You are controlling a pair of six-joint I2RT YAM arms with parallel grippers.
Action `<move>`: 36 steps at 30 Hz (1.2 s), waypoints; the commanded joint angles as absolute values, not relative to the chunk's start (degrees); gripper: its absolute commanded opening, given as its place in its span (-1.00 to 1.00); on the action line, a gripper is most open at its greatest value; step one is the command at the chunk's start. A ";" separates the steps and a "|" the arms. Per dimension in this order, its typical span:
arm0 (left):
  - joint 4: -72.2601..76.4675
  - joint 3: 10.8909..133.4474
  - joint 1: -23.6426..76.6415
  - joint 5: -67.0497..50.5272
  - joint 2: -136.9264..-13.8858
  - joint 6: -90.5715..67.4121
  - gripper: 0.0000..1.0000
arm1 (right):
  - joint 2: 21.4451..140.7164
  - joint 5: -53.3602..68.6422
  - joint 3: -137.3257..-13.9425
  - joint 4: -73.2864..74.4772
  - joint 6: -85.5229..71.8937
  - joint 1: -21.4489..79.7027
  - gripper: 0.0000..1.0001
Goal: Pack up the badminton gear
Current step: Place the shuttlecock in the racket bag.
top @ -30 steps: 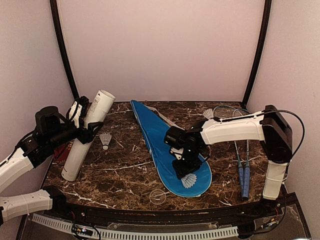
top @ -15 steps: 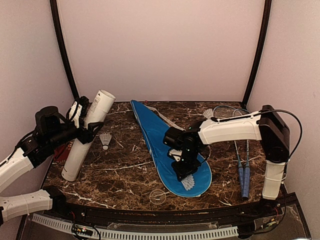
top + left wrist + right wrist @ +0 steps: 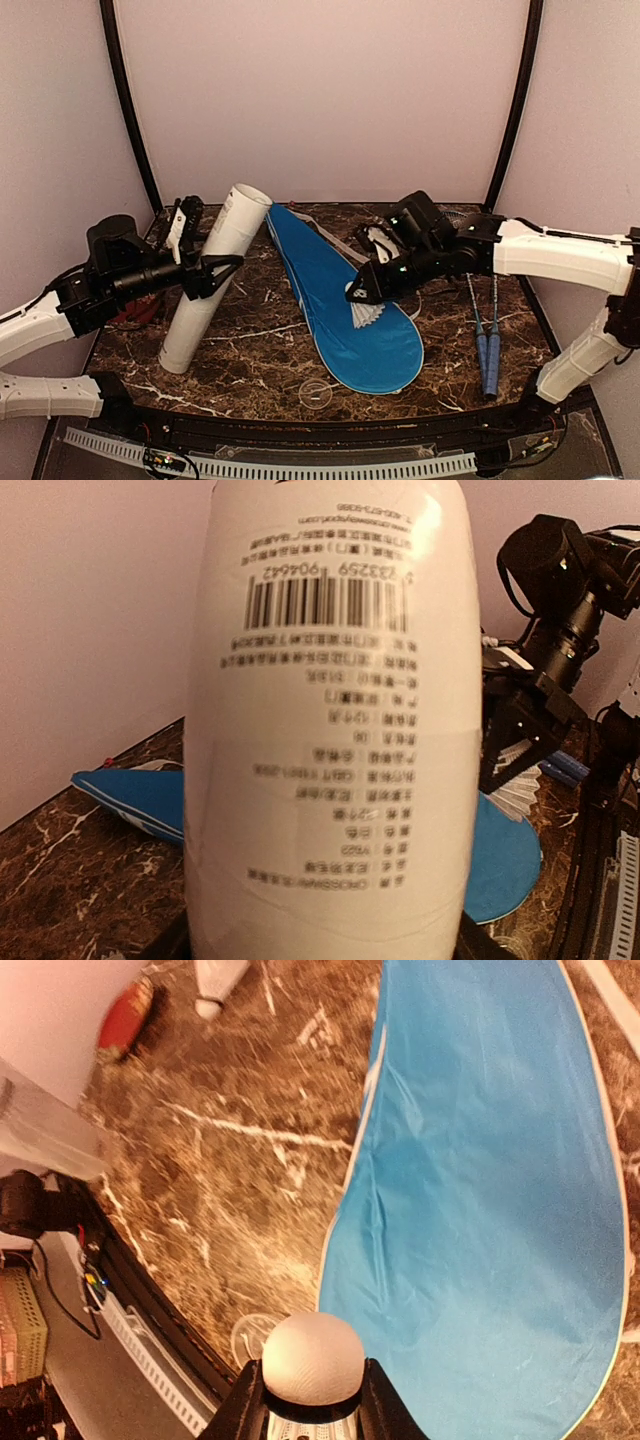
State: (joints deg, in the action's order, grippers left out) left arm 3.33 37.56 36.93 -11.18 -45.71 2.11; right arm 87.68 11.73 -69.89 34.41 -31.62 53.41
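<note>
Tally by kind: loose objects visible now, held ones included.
rackets: 2
shuttlecocks: 2 (one held, one lying loose)
white tube: 1
blue cover: 1
clear round lid: 1
red object: 1
Total: 8

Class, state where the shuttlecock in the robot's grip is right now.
In the top view, the shuttlecock hangs from the right gripper over the blue cover, right of centre and well to the right of the tilted white tube.
</note>
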 commanded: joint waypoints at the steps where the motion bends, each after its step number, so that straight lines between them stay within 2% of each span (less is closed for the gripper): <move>1: 12.64 39.73 45.41 -7.13 -49.82 -3.15 0.27 | 78.38 9.36 -61.21 12.64 -37.73 52.74 -0.55; 4: 15.84 39.27 49.11 -5.65 -52.73 -4.65 0.26 | 74.20 6.77 -53.16 3.46 -41.57 52.72 -0.44; 9: 14.74 39.71 50.98 -5.19 -56.41 -6.56 0.26 | 75.93 -1.50 -47.61 9.59 -47.46 53.10 -0.45; 13: 14.82 38.75 51.50 -4.56 -56.84 -7.69 0.27 | 76.17 -3.96 -40.13 3.70 -56.54 55.76 -0.45; 18: 14.75 38.01 51.58 -4.06 -57.09 -8.15 0.26 | 78.24 -10.19 -37.70 1.71 -64.70 60.28 -0.40; 19: 14.81 37.83 51.54 -3.93 -57.11 -8.10 0.26 | 78.84 -10.35 -37.34 1.22 -65.82 60.77 -0.36; 24: 14.11 37.06 51.57 -3.33 -56.69 -8.17 0.26 | 79.76 -10.32 -37.46 3.74 -67.52 61.65 0.22; 28: 13.72 36.17 51.59 -2.49 -55.40 -8.54 0.26 | 76.85 -12.28 -40.16 11.61 -61.56 60.78 0.52; 31: 13.01 35.68 51.59 -1.86 -54.58 -8.82 0.26 | 75.98 -5.88 -42.89 17.25 -54.80 56.85 0.57; 36: 11.74 35.49 51.59 -1.04 -53.74 -9.17 0.26 | 78.99 4.25 -49.65 27.80 -42.22 52.65 0.51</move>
